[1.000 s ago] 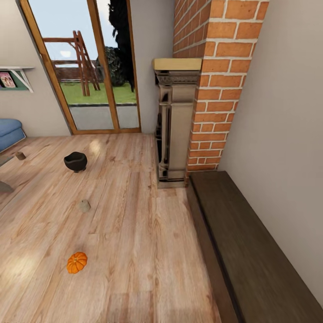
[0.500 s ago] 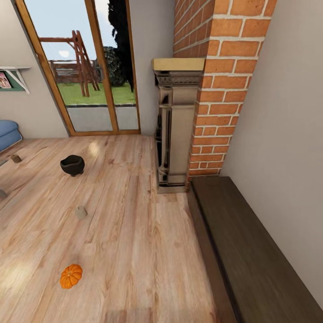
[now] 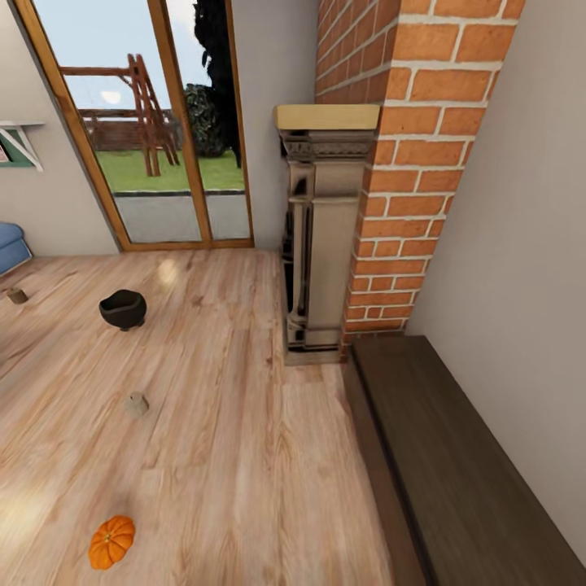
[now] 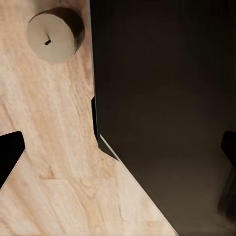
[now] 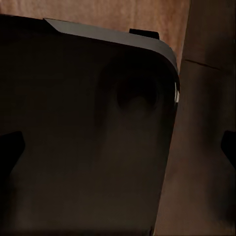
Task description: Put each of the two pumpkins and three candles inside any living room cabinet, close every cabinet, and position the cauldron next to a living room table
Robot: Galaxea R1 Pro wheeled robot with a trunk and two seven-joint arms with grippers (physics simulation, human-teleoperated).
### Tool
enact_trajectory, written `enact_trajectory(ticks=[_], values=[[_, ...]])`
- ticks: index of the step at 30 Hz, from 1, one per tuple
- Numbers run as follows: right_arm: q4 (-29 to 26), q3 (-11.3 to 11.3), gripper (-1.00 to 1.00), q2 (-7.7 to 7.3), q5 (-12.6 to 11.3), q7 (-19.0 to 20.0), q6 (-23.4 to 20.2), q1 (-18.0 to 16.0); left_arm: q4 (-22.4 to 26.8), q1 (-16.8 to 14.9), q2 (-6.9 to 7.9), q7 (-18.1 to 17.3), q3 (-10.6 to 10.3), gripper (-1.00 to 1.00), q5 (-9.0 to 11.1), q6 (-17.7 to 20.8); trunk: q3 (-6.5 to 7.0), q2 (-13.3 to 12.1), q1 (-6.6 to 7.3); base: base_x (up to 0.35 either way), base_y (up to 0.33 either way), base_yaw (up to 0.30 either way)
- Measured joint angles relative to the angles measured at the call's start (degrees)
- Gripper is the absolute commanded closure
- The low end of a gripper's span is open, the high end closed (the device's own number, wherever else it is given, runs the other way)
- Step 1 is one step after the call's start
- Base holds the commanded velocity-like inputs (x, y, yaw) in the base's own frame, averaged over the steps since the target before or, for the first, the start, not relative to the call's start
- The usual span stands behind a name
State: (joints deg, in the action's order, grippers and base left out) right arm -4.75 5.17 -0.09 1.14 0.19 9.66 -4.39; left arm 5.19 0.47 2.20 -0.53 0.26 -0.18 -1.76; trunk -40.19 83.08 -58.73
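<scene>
Black left tool [image 4: 118, 147] wide open, empty

Orange pumpkin [image 3: 111, 541], black cauldron [image 3: 123, 308] and two squat candles [image 3: 137, 404] [image 3: 17, 295] lie apart on the floor; dark cabinet [image 3: 464, 472] stands shut along the wall.

Brick chimney [image 3: 407, 163], wooden floor [image 3: 228, 391]

A brick chimney [image 3: 407, 163] rises beside glass patio doors [image 3: 155, 122] and a wooden floor [image 3: 244, 423].
</scene>
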Motion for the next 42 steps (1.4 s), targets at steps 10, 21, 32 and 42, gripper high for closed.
enact_trajectory(ticks=[10, 21, 32, 42], values=[[0.00, 0.01, -1.00, 0.06, 0.00, -0.01, 0.00, 0.00, 0.00, 0.02, 0.00, 0.00, 0.00, -1.00, 0.00, 0.00, 0.00, 0.00, 0.00, 0.331, 0.000, 0.000], [0.00, 0.01, -1.00, 0.00, -0.08, -0.01, 0.00, 0.00, 0.00, -0.01, 0.00, 0.00, 0.00, -1.00, 0.00, 0.00, 0.00, 0.00, 0.00, 0.331, 0.000, 0.000], [0.00, 0.01, -1.00, 0.00, -0.09, -0.01, 0.00, 0.00, 0.00, 0.02, 0.00, 0.00, 0.00, -1.00, 0.00, 0.00, 0.00, 0.00, 0.00, 0.331, 0.000, 0.000], [0.00, 0.01, -1.00, 0.00, -0.09, -0.01, 0.00, 0.00, -0.02, 0.03, 0.00, 0.00, 0.00, -1.00, 0.00, 0.00, 0.00, 0.00, 0.00, 0.330, 0.016, 0.000]])
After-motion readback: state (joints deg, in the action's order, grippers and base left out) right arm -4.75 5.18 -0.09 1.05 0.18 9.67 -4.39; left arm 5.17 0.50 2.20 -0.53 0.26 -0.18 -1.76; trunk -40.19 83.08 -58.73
